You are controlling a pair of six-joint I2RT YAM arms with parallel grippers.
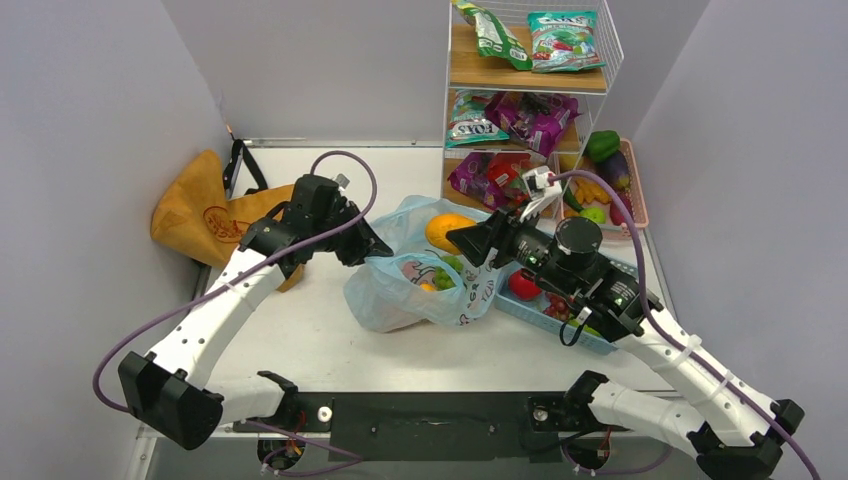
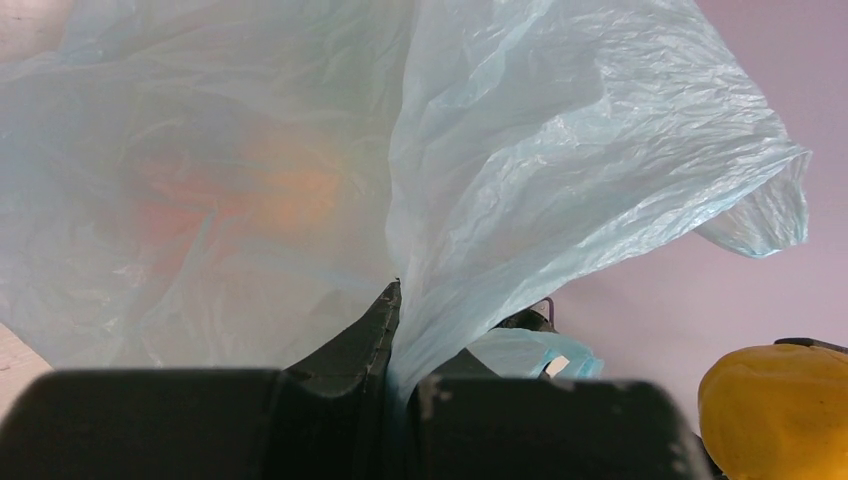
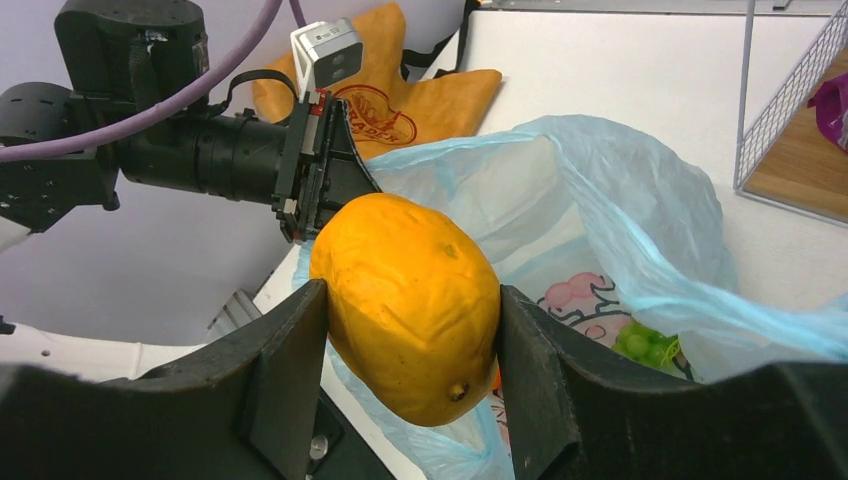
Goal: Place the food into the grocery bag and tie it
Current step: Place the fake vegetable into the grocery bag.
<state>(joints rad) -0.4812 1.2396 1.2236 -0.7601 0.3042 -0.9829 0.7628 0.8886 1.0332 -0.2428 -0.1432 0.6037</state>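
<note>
Both pincers are occupied. The right pincer [image 3: 410,345] is clamped on an orange-yellow fruit [image 3: 410,300], whose opposite sides are pressed by the two dark fingers [image 3: 285,370]. The fruit is held just above the open mouth of the grocery bag [image 3: 620,190]. The left pincer [image 2: 400,335] is closed tight on a fold of the bag's thin light blue film near the rim, and the film is seen fanning upward from between the closed fingers. The bag is set on the white desk [image 1: 300,340] near its middle, between the two arms. Its crumpled body is slumped toward the near edge, and black-line print is visible on the side facing the right arm. Inside the bag a bunch of green grapes [image 3: 645,345] is seen low down, beside a pink cartoon print. Other pieces in it are blurred by the film and cannot be identified.

A tan-orange tote [image 1: 195,210] with black straps is laid at the far left of the desk, apart from the bag. A wire shelf rack [image 1: 600,90] stocked with snack packets is stood at the far edge. A blue tray [image 1: 590,343] is placed under the right arm, and a red item [image 1: 523,285] lies in it. A pink basket [image 1: 638,200] of vegetables is set at the far right.
</note>
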